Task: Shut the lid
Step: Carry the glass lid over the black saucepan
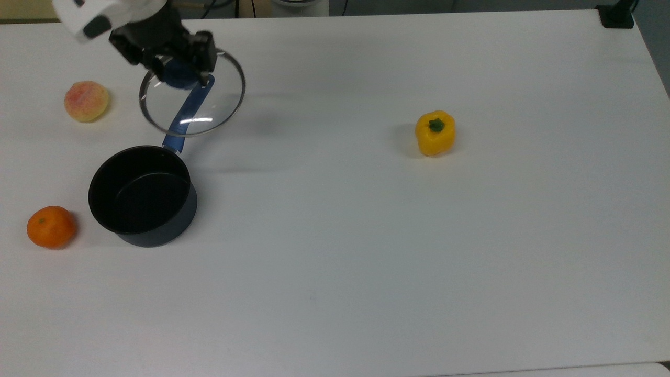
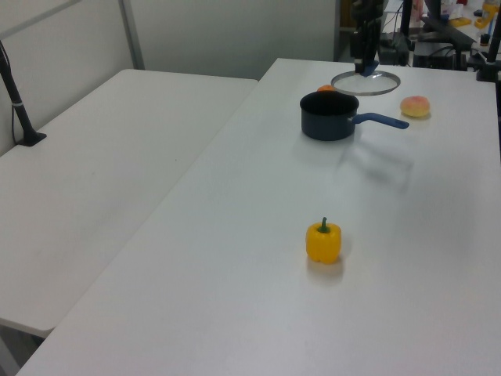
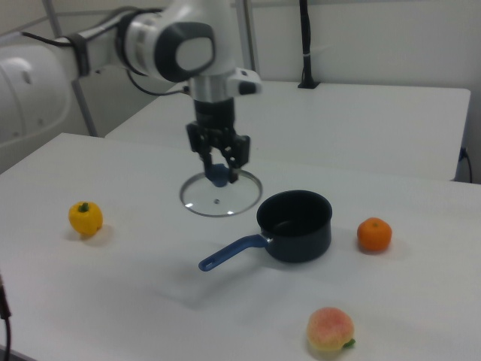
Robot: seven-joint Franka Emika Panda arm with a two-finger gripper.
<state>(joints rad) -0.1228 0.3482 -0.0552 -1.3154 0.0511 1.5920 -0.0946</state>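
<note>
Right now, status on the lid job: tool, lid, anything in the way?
Tool shut on lid knob, lid airborne above saucepan handle. Saucepan open, uncovered. Orange and peach beside the saucepan, not blocking.

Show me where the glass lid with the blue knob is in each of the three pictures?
Top view: the lid is at upper left, held up by the pincer.
Left view: the lid is at the far end, just above the saucepan.
Right view: the lid is centre, left of the saucepan.
Shared landmark: the saucepan's blue handle.
</note>
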